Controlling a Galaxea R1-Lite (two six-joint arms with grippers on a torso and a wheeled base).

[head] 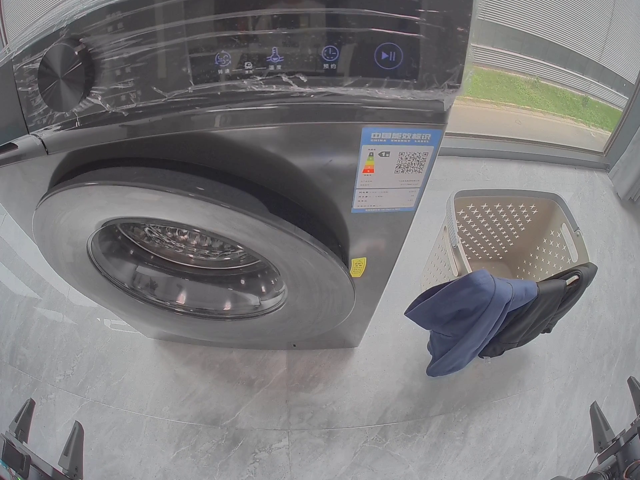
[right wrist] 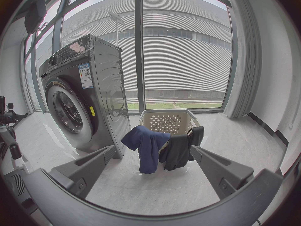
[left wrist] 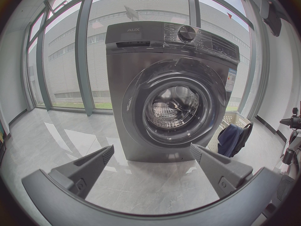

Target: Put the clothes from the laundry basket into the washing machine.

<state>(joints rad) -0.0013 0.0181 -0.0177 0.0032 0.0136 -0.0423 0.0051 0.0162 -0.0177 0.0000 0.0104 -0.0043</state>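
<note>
The basket (head: 513, 198) bottom is partly hidden by a blue garment (head: 467, 315) and a black garment (head: 541, 311) draped over its near rim, beside the washer (head: 300, 161). The left gripper (left wrist: 151, 147) and right gripper (right wrist: 152, 148) are held released.

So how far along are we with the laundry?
Nothing is loaded yet: the blue garment and black garment hang over the laundry basket rim. In hand: nothing, left gripper and right gripper open. Left: open the washing machine, door looks shut, and load both.
</note>
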